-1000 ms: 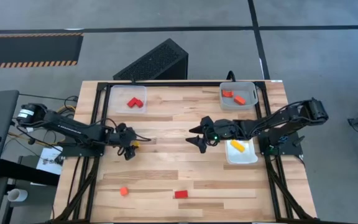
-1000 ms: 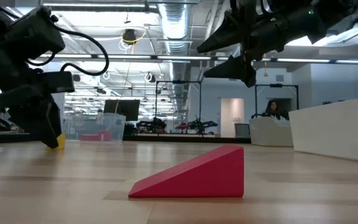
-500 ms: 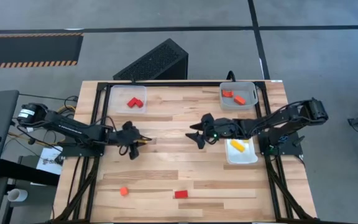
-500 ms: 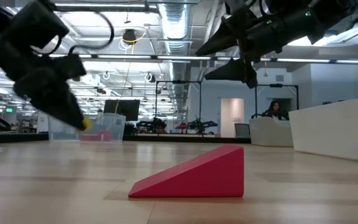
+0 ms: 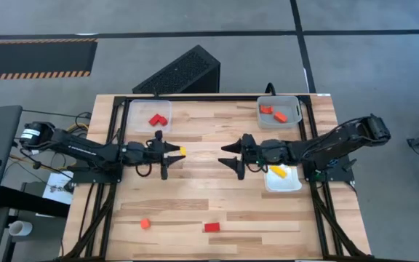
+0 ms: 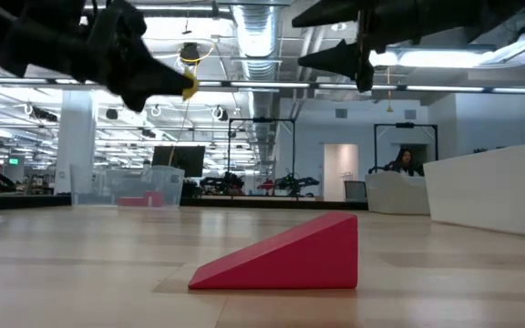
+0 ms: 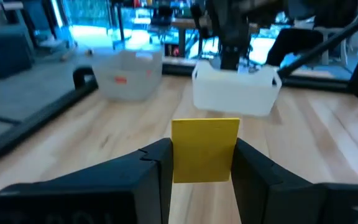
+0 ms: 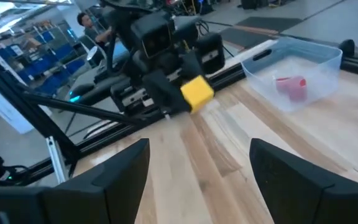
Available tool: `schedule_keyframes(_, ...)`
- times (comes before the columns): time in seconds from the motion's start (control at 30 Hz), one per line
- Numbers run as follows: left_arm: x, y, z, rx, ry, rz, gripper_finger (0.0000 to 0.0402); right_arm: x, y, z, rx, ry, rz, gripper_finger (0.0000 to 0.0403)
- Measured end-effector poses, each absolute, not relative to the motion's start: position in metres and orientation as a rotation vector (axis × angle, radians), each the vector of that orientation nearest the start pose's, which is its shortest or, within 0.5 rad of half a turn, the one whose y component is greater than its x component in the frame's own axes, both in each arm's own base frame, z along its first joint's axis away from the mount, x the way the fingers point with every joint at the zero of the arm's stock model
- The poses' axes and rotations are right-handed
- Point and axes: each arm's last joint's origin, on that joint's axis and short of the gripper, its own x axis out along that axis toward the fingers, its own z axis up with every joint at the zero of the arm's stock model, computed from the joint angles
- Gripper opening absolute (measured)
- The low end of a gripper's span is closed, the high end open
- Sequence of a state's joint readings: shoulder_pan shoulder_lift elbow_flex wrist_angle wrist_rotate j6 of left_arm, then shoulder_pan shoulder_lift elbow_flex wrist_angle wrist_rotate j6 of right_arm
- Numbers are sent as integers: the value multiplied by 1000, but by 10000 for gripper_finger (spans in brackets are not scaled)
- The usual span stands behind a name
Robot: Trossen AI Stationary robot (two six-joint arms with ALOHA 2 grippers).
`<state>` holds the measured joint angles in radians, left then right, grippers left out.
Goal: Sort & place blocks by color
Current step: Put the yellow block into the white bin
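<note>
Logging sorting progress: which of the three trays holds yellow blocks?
The white tray by the right arm; yellow pieces lie in it. The clear tray holds red, the grey tray orange-red.

overhead cam, table-level cam, 2 wrist cams

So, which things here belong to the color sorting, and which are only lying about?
Belongs to the job:
- yellow block, held in the left claw
- red wedge and orange cube on the table
- three trays: red pieces, orange pieces, yellow pieces
- right claw, open over the table

Just lying about:
- black perforated box behind the table
</note>
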<state>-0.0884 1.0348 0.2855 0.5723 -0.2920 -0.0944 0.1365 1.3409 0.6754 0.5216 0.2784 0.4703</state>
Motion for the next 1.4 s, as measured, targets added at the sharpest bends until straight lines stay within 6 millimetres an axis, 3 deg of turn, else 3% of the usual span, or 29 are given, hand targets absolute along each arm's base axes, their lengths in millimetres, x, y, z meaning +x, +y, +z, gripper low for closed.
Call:
schedule_keyframes(0.3,216,-11,231,75,61,186,91,281,42,243,485,62,-133,294)
schedule_keyframes(0.43,225,-12,224,111,63,177,91,271,53,249,528,-117,17,294)
schedule_keyframes(0.63,247,-13,217,154,-28,147,91,250,49,222,593,-167,10,294)
schedule_keyframes(0.77,274,-13,218,179,-15,107,91,240,43,208,654,-170,-22,294)
schedule_keyframes(1.03,327,-15,212,271,114,88,91,239,42,203,688,-142,-34,294)
schedule_keyframes(1.4,342,-16,220,362,174,83,91,239,42,197,725,-99,-63,294)
